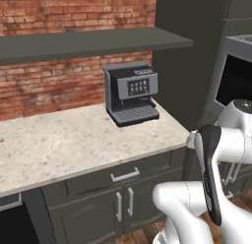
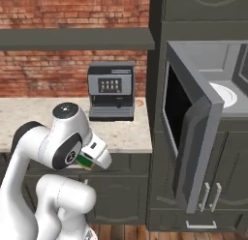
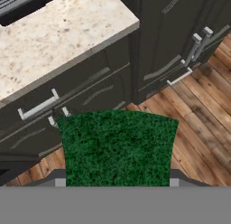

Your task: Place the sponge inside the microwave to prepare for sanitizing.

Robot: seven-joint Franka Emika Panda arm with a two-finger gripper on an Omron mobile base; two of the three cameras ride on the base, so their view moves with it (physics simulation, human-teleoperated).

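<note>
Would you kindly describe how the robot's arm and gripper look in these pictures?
The arm is glossy white, built of rounded, tubular links with dark grey joint bands and a round grey cap. The gripper has a boxy white body. No cables show, only small markings.

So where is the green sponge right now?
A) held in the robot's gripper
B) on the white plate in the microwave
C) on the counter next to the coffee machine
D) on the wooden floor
A: the sponge sits clamped in the gripper, out over the cabinet fronts and floor, not yet inside the open microwave.
</note>
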